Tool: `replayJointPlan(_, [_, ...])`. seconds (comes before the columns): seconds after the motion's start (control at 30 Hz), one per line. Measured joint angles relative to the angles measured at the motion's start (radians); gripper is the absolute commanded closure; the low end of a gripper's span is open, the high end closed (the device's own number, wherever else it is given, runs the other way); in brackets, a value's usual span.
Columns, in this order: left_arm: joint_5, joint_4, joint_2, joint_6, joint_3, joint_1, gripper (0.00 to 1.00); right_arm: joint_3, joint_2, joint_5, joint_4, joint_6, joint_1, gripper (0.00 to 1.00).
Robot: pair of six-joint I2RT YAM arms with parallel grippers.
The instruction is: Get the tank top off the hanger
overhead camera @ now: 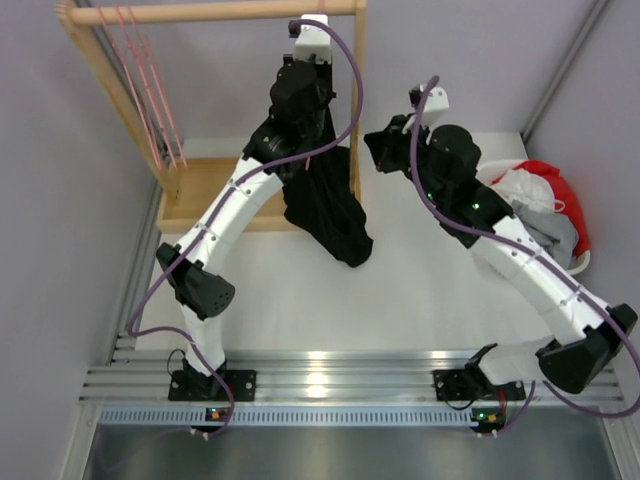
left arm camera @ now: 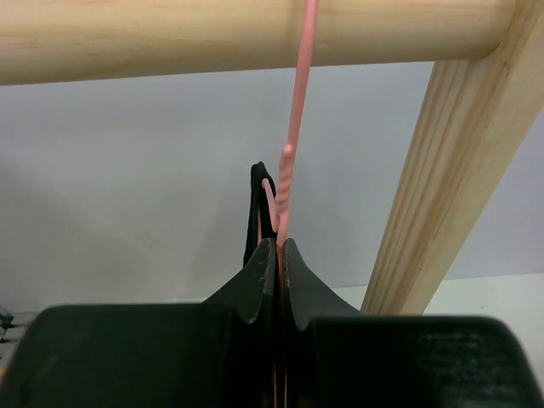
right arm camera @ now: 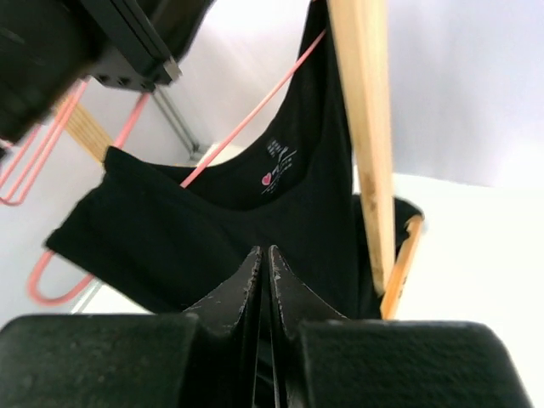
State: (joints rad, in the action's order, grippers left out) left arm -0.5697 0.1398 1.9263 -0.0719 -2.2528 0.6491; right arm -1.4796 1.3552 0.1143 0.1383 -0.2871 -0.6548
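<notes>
Black fingers point(left arm camera: 257, 285) of the left gripper point(left arm camera: 274, 246) were pressed tight on the neck of the thin pink wire hanger point(left arm camera: 289, 170), low in the centre of the left wrist view. A black strap point(left arm camera: 257, 195) rose just left of the wire, touching it. Above them the hanger's wire ran up over the round wooden rail point(left arm camera: 170, 38) across the top of the frame, and a square wooden post point(left arm camera: 442, 170) slanted down the right side against a pale wall. In the right wrist view the right gripper point(right arm camera: 263, 253) sat at the bottom centre, its fingers point(right arm camera: 248, 280) drawn together with only a thin slit between them, holding nothing. Just beyond hung the black tank top point(right arm camera: 212, 229), spread wide, with a small label bearing a pink heart point(right arm camera: 276, 170) at its neckline. A pink wire crossed the neck opening, and the post stood in front of the garment's right part. Spare pink hangers point(right arm camera: 34, 161) showed at the left edge. From the top camera, both arm bases lay along the bottom edge of the white table point(overhead camera: 420, 290). The tank top drooped in the middle of the frame, its upper end at the left gripper and the rest trailing onto the table. A heap of red and white clothes point(overhead camera: 535, 190) lay at the right edge. The flat wooden base of the rack point(overhead camera: 200, 190) sat in the upper left, below the rail.
</notes>
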Motion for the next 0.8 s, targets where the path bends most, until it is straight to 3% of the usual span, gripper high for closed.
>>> replayJointPlan(0.23, [-0.006,-0.02,-0.013,-0.055,-0.002,0.0,1.0,0.067,-0.163,0.077,-0.023,0.041,0.0,0.89])
replayJointPlan(0.33, [0.011,-0.02,-0.041,-0.059,-0.002,0.0,1.0,0.087,-0.195,0.101,-0.029,0.053,0.001,0.81])
replayJointPlan(0.43, [0.031,-0.021,-0.093,-0.057,0.015,0.0,1.0,0.111,-0.204,0.114,-0.029,0.063,0.002,0.64])
replayJointPlan(0.47, [0.035,-0.023,-0.122,-0.057,0.033,0.0,1.0,0.118,-0.204,0.114,-0.028,0.067,0.002,0.48])
replayJointPlan(0.53, [0.045,-0.034,-0.19,-0.052,0.087,0.0,1.0,0.135,-0.205,0.117,-0.023,0.068,0.003,0.3])
replayJointPlan(0.57, [0.049,-0.037,-0.215,-0.049,0.104,0.0,1.0,0.14,-0.205,0.117,-0.023,0.072,0.003,0.15])
replayJointPlan(0.67, [0.056,-0.06,-0.307,-0.031,0.175,0.0,1.0,0.146,-0.206,0.119,-0.019,0.083,0.003,0.03])
replayJointPlan(0.8, [0.061,-0.091,-0.449,0.011,0.328,-0.002,1.0,0.147,-0.216,0.108,-0.019,0.086,0.003,0.01])
